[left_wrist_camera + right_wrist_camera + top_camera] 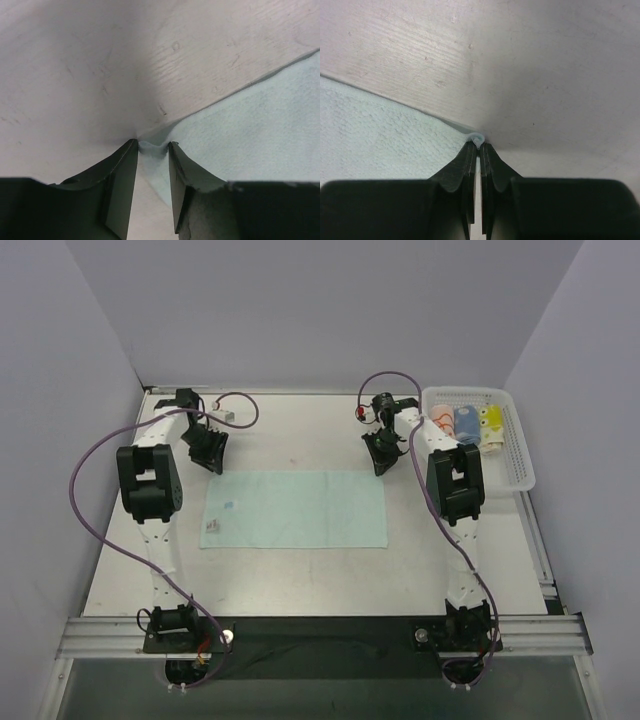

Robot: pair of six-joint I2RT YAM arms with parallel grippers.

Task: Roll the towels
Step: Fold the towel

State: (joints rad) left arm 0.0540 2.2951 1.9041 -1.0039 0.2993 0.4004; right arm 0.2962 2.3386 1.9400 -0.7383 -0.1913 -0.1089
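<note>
A pale mint-green towel (pixel 300 510) lies flat in the middle of the table, with a tiny white tag (pixel 212 526) near its left edge. My left gripper (pixel 213 462) is at the towel's far left corner. In the left wrist view its jaws (pixel 152 144) stand partly apart, with the bunched corner of the towel (pixel 250 130) between the tips. My right gripper (pixel 381 464) is at the far right corner. In the right wrist view it (pixel 480 145) is shut on the curled corner of the towel (pixel 380 130).
A white slotted basket (pixel 520 455) stands at the far right. It holds a rolled white-and-orange towel (pixel 442 428), a blue one (pixel 466 423) and a yellow one (pixel 490 425). Grey walls enclose the table on three sides.
</note>
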